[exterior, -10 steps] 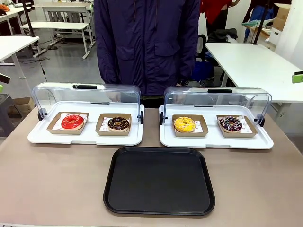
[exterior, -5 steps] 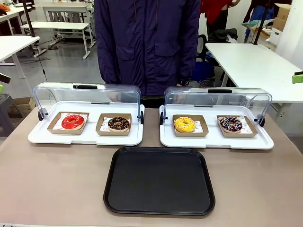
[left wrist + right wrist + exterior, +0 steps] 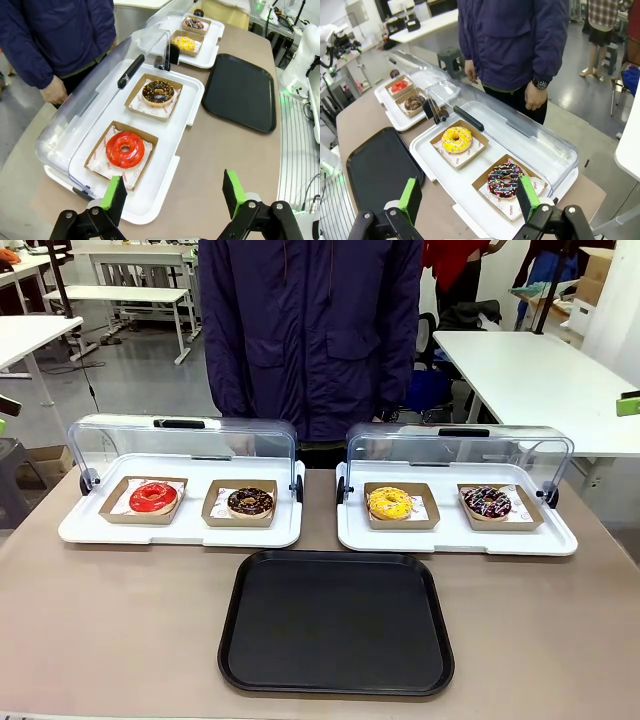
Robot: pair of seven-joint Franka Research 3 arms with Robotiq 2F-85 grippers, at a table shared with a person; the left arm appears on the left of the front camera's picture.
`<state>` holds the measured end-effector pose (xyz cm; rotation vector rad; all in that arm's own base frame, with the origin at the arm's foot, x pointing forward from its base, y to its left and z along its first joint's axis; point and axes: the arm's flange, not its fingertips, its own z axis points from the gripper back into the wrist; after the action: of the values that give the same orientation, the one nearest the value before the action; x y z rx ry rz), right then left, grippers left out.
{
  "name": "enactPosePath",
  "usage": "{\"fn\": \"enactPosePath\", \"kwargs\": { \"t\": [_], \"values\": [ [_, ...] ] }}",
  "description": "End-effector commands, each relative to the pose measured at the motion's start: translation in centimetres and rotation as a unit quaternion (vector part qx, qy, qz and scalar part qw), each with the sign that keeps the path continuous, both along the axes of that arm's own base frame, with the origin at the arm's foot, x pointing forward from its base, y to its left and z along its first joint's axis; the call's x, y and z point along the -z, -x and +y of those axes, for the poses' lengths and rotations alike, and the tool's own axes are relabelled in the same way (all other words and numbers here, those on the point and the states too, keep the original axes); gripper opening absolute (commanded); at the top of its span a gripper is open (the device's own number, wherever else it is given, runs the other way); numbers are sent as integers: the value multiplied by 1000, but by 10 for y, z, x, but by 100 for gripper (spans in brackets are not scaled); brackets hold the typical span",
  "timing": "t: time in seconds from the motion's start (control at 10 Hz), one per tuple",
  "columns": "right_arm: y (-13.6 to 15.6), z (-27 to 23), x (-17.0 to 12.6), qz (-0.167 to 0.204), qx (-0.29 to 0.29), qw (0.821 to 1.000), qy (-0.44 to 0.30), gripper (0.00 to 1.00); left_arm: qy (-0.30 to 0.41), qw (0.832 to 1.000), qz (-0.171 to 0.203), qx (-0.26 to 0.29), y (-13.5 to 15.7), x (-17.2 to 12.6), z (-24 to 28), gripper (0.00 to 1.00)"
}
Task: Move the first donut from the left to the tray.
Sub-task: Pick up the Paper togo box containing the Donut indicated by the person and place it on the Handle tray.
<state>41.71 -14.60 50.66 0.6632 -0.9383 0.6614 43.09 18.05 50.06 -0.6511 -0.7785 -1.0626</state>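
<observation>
The red-glazed donut (image 3: pixel 153 497) sits in its brown cardboard holder on the left white tray (image 3: pixel 90 530), leftmost of the row. The left wrist view looks down on the same red donut (image 3: pixel 124 149), just ahead of my left gripper (image 3: pixel 172 197), which is open with nothing between its green pads. The black tray (image 3: pixel 336 622) lies flat at the near middle of the table and holds nothing; it is also the black tray (image 3: pixel 241 91) at the left wrist view's right. My right gripper (image 3: pixel 468 197) is open above the right white tray (image 3: pixel 437 165).
A chocolate donut (image 3: pixel 250 502) shares the left tray. A yellow donut (image 3: pixel 390 503) and a sprinkled dark donut (image 3: pixel 487 503) sit on the right white tray (image 3: pixel 455 538). Both clear domed lids (image 3: pixel 185 435) stand open at the back. A person in a dark jacket (image 3: pixel 310 330) stands across the table.
</observation>
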Motion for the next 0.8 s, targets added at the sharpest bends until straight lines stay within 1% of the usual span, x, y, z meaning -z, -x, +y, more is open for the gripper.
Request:
{"fn": "enactPosePath", "kwargs": {
  "t": [0.0,0.7],
  "values": [
    [-2,1,-1,-10,-1,1000,-8,100,4,1000,-3,2,1,0,-1,100],
    [-2,1,-1,-10,-1,1000,-8,100,4,1000,-3,2,1,0,-1,100]
  ]
}}
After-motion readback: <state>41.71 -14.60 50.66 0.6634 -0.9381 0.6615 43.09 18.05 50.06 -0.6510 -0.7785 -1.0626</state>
